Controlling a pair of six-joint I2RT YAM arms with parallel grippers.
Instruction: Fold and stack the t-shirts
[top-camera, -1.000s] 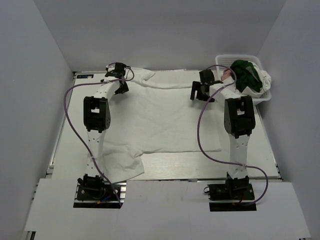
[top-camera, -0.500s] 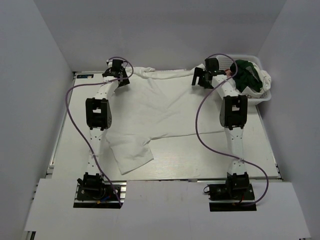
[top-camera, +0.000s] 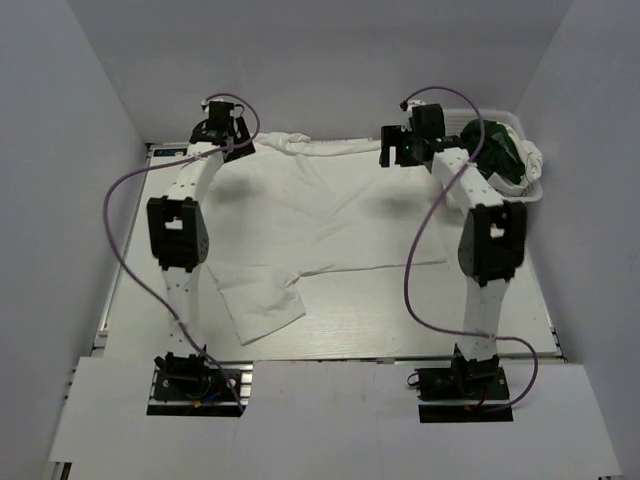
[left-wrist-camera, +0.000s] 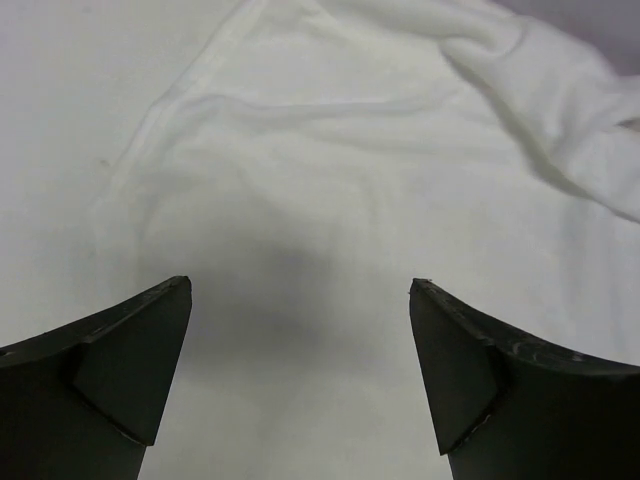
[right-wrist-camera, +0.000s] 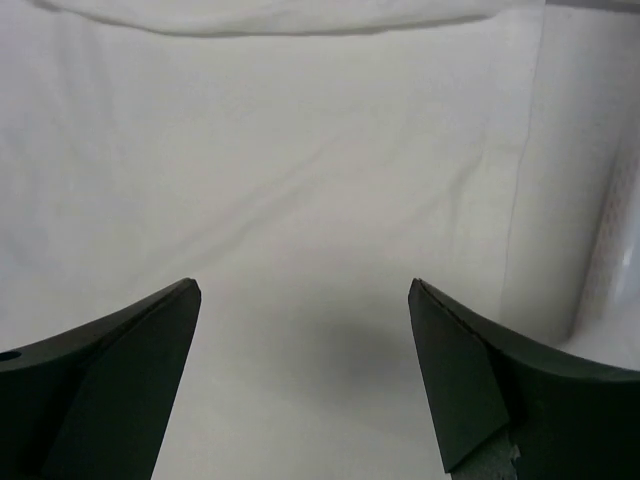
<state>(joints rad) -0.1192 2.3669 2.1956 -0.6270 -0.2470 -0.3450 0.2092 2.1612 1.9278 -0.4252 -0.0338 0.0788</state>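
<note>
With left end effector (left-wrist-camera: 300, 284) and right end effector (right-wrist-camera: 305, 286) both spread wide and empty above the upper edge of the white shirt (top-camera: 320, 225) lying mid-frame on the bench (top-camera: 400, 320), rise together, clear of the edge just let go, then fold evenly.

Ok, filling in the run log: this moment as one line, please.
left gripper open, over far-left edge of white t-shirt | right gripper open, over its far-right edge | t-shirt unfolded | dark green shirt in basket
</note>
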